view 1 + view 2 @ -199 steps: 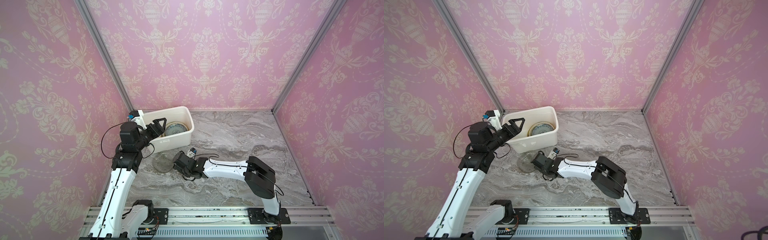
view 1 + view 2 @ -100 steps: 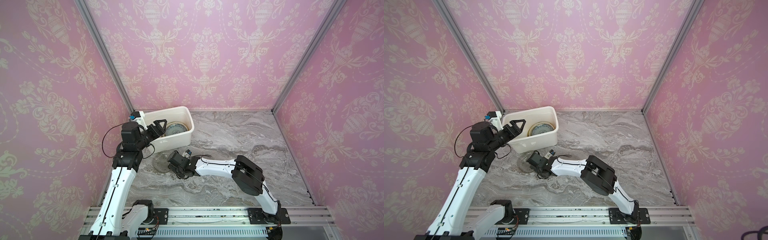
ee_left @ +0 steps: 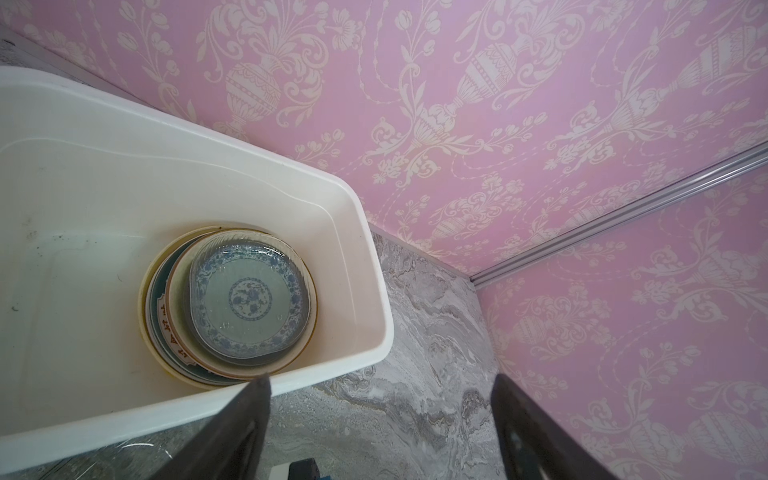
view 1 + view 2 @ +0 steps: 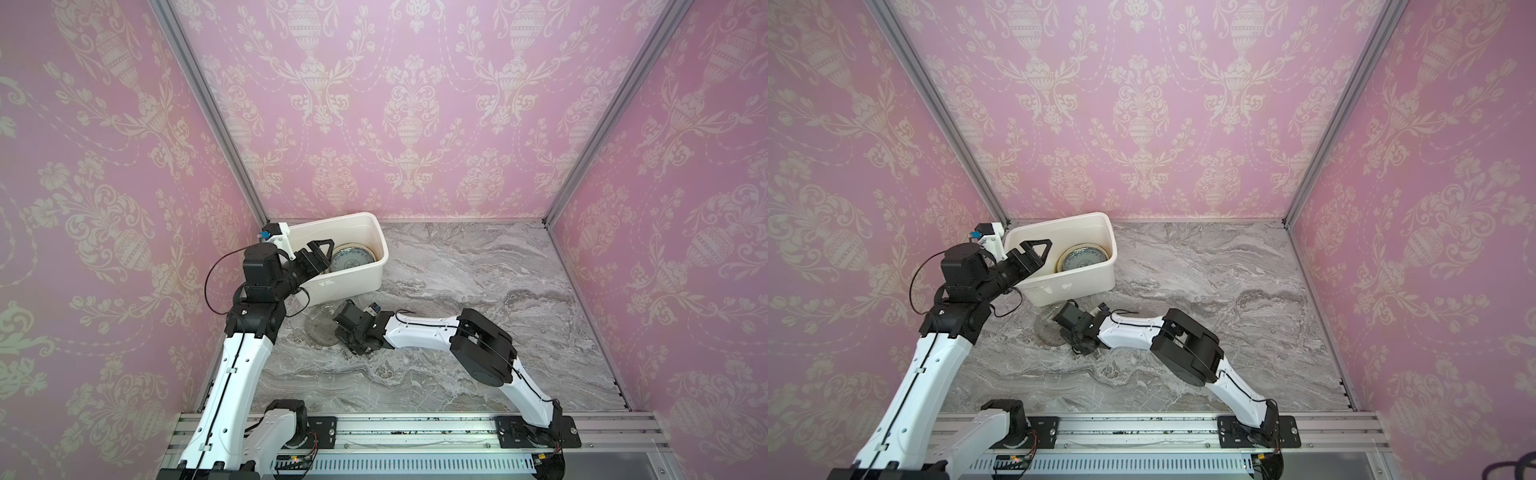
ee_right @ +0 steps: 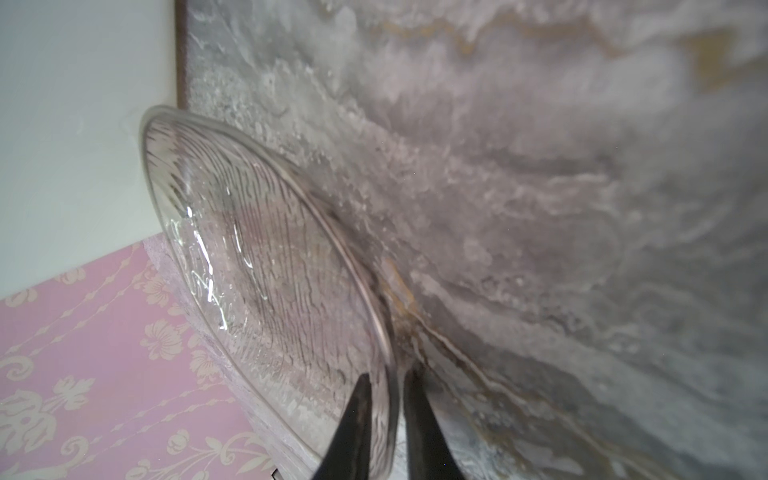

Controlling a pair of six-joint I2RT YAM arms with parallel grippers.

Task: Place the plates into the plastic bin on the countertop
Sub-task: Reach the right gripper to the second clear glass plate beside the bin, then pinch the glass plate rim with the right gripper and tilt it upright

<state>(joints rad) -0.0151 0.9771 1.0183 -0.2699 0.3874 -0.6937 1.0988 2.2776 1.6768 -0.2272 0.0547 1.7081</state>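
Two arms, white-shelled with black joints, both reach toward the left rear of the countertop [image 4: 457, 270], a flat grey marble-patterned surface with pale and brownish veins. Left arm: rises steeply from the front rail [image 4: 415, 432] with the elbow folded and the wrist tipped forward; the left gripper [image 4: 320, 255] hangs over the left part of the plastic bin [image 4: 353, 282], its dark fingers [image 3: 249, 415] spread wide and empty. Right arm: lies low and nearly flat across the marble with the forearm pointing left; the right gripper [image 5: 386, 374] sits just in front of the bin's near wall. Its two slim black fingers are pressed together on the rim of the clear glass plate [image 5: 257, 257], one on each face. That plate is round, shallow, transparent grey and finely ribbed. In both top views it lies on the countertop directly before the bin [image 4: 1048, 328]; whether its far edge touches the wall cannot be told. The bin is white, smooth, deep and rectangular, with rounded corners and a rolled rim. A stack of plates [image 3: 166, 316] rests at its right end: a blue-patterned plate [image 3: 249, 299] uppermost, with cream and dark-rimmed ones beneath.
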